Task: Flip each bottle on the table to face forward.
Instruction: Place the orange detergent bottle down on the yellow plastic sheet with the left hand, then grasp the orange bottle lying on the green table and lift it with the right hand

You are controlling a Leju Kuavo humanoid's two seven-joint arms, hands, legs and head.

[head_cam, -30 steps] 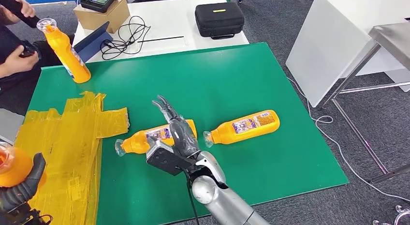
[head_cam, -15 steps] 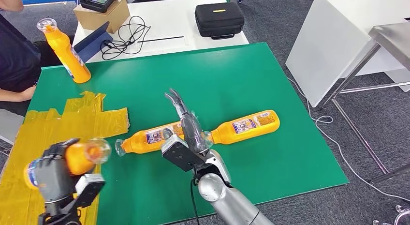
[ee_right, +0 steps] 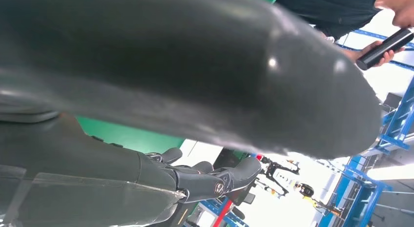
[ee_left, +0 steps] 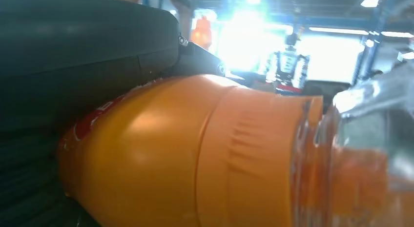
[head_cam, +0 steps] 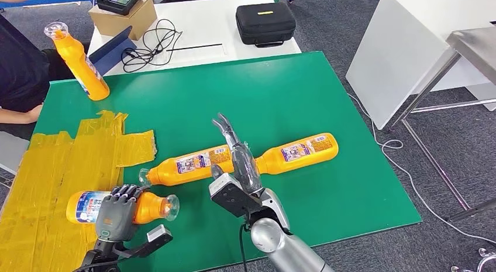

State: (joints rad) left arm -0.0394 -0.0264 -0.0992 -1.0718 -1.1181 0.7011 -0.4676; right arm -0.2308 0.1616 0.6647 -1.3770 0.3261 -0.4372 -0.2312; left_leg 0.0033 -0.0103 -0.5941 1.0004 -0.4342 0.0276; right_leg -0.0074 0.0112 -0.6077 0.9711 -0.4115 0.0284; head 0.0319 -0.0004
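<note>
My left hand (head_cam: 114, 210) grips an orange bottle (head_cam: 143, 206) on its side at the front left of the green mat (head_cam: 263, 90), clear cap pointing right. In the left wrist view the bottle (ee_left: 195, 154) sits close against the dark hand (ee_left: 73, 66). Two more orange bottles lie mid-mat, one on the left (head_cam: 187, 164) and one on the right (head_cam: 298, 150). My right hand (head_cam: 237, 158) hovers open over the gap between them, fingers (ee_right: 205, 180) stretched forward. Another orange bottle (head_cam: 76, 58) stands at the mat's far left corner.
A yellow tape patch (head_cam: 76, 155) covers the mat's left side. Behind the mat, a white table carries a black case (head_cam: 265, 23), a cardboard box (head_cam: 123, 16) and cables (head_cam: 149, 47). A person (head_cam: 17, 67) sits at the far left. A white panel (head_cam: 403, 50) stands on the right.
My left hand has brought its bottle from raised at the left edge down onto its side by the yellow patch. My right hand has shifted right, off the left lying bottle. The person's hands drew back.
</note>
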